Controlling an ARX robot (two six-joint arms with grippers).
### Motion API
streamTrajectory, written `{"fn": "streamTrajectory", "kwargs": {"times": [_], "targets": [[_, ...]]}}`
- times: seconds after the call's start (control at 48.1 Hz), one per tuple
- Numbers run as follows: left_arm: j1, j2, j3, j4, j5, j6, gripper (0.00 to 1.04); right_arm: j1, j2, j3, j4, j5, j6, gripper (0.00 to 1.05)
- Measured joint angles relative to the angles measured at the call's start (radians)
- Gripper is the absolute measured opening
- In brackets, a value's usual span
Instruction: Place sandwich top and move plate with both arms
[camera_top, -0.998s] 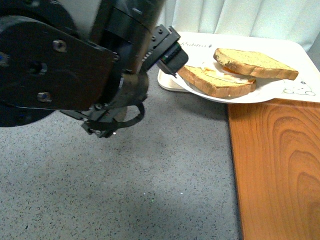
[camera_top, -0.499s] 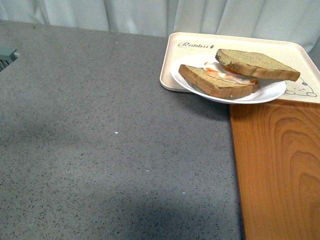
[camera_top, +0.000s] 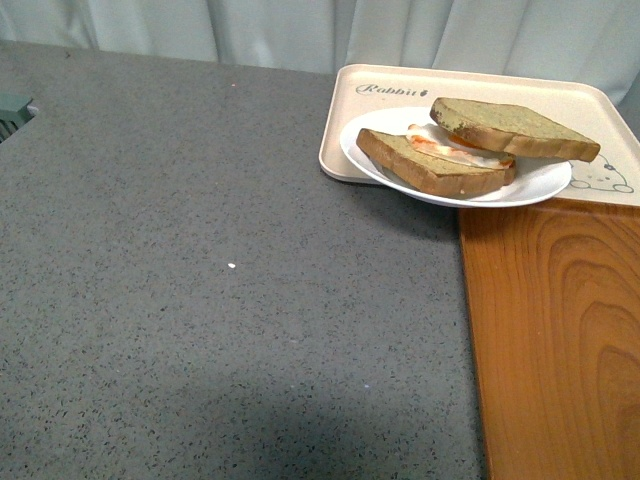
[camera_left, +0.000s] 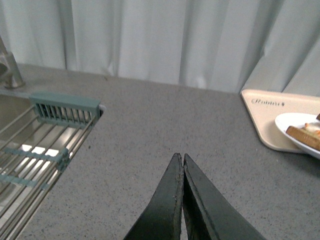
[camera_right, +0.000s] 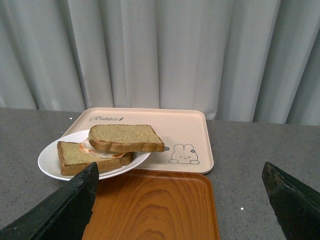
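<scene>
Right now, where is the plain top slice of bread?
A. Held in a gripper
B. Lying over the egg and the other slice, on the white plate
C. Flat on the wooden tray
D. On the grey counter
B: the top slice lies across the egg and the lower slice on the white plate, shifted to one side.

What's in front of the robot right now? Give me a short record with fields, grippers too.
top slice: resting offset on the egg and bottom slice
plate: straddling the rabbit tray and wooden tray
left gripper: shut, empty, above the grey counter
right gripper: open, empty, facing the plate
sink: beside the left gripper
</scene>
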Motion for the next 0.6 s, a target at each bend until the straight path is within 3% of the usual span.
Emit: {"fn": "streamTrajectory", "kwargs": {"times": [0.104, 0.603], "targets": [[0.000, -0.185, 0.000, -0.140, 0.001, 0.003, 0.04, 0.000, 0.000, 0.000, 0.000, 0.000, 0.000, 0.96], [0.000, -0.208, 0.000, -0.150, 0.000, 0.005, 0.04, 0.000, 0.000, 0.000, 0.000, 0.000, 0.000, 0.96]]}}
